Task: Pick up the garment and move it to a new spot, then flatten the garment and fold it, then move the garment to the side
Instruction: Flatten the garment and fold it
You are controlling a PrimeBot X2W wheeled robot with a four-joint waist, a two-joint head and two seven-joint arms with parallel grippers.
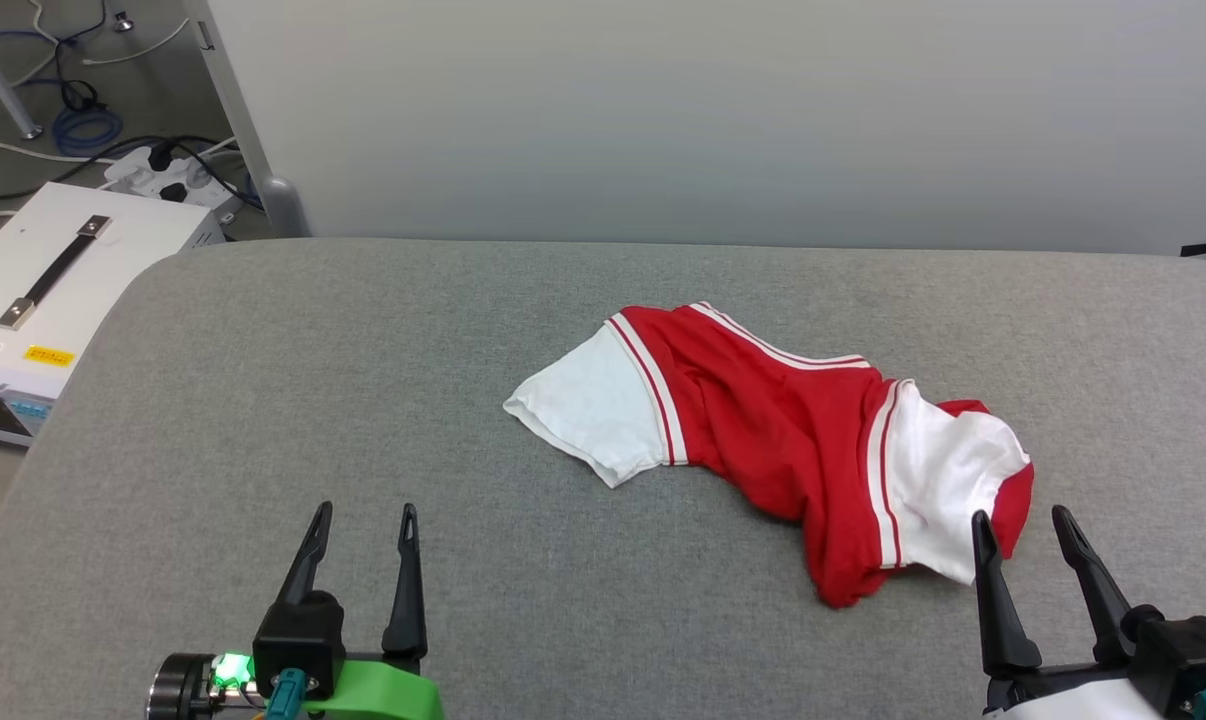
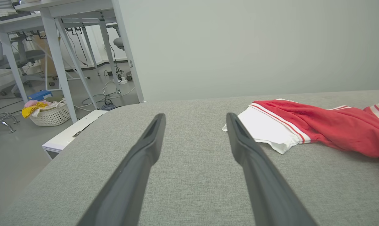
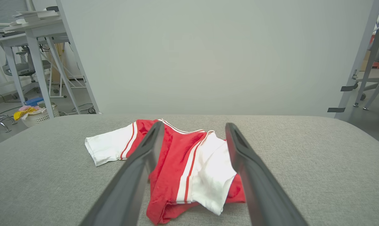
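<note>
The garment is a red jersey with white sleeves and striped trim, lying crumpled right of centre on the grey padded table. Its print is hidden. My left gripper stands open near the front edge, well to the left of the garment, with nothing between its fingers. My right gripper is open too, held well above the table at the front right, its fingertips just short of the near white sleeve. In the right wrist view the garment lies straight ahead between that gripper's fingers.
A pale partition wall runs behind the table. Off the table's left edge stands a white box with a black handle, with cables and a power strip on the floor. A laundry basket sits under desks further left.
</note>
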